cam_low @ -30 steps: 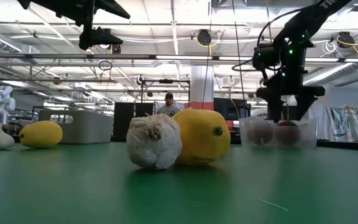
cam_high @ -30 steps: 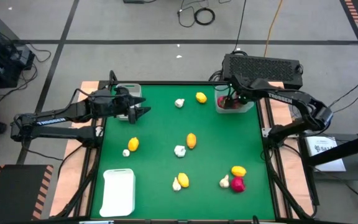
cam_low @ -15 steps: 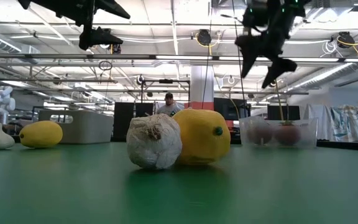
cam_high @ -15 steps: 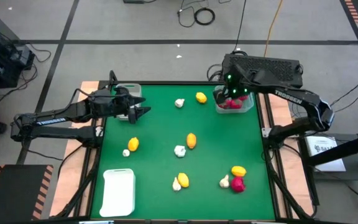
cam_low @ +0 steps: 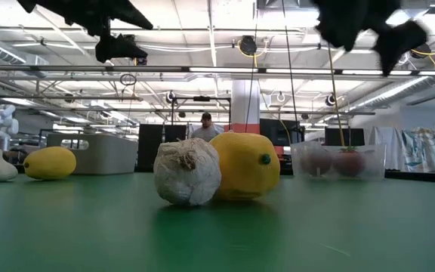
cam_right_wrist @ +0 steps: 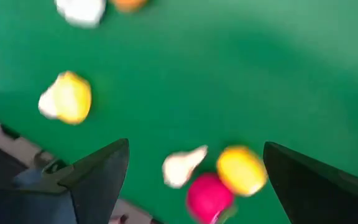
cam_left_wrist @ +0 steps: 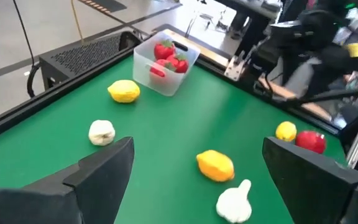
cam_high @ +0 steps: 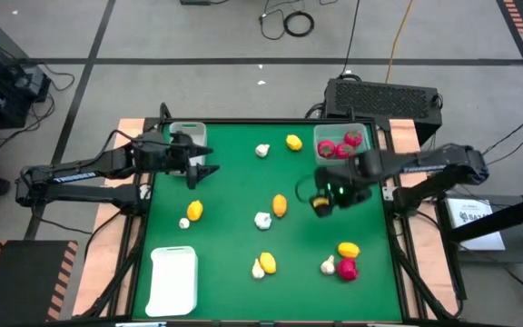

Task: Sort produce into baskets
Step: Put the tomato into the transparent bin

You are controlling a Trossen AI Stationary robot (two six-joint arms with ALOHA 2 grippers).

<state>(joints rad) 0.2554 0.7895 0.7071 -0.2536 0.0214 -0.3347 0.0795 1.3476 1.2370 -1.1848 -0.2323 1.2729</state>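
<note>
My right gripper [cam_high: 317, 196] hangs open and empty above the table's right middle; its wrist view [cam_right_wrist: 196, 144] looks down on a red fruit [cam_right_wrist: 209, 196], a yellow fruit [cam_right_wrist: 241, 169] and a garlic bulb [cam_right_wrist: 182, 165] on the table. The clear bin [cam_high: 341, 143] at the far right holds three red fruits [cam_left_wrist: 169, 57]. My left gripper [cam_high: 202, 169] is open and empty in the air near the far left, beside the grey-white bin [cam_high: 187, 133]. Yellow fruits [cam_high: 280, 205] and garlic bulbs [cam_high: 262, 220] lie scattered on the green table top.
A flat white tray [cam_high: 172, 280] lies at the near left corner. A yellow fruit [cam_high: 293, 142] and a garlic bulb [cam_high: 262, 151] lie near the far edge. In the low view a person [cam_low: 205, 125] stands far behind the table.
My right gripper has risen out of the clear bin and swung toward the table's near edge and a little left, over the right middle of the table. The red fruits in the bin, hidden by it before, now show.
</note>
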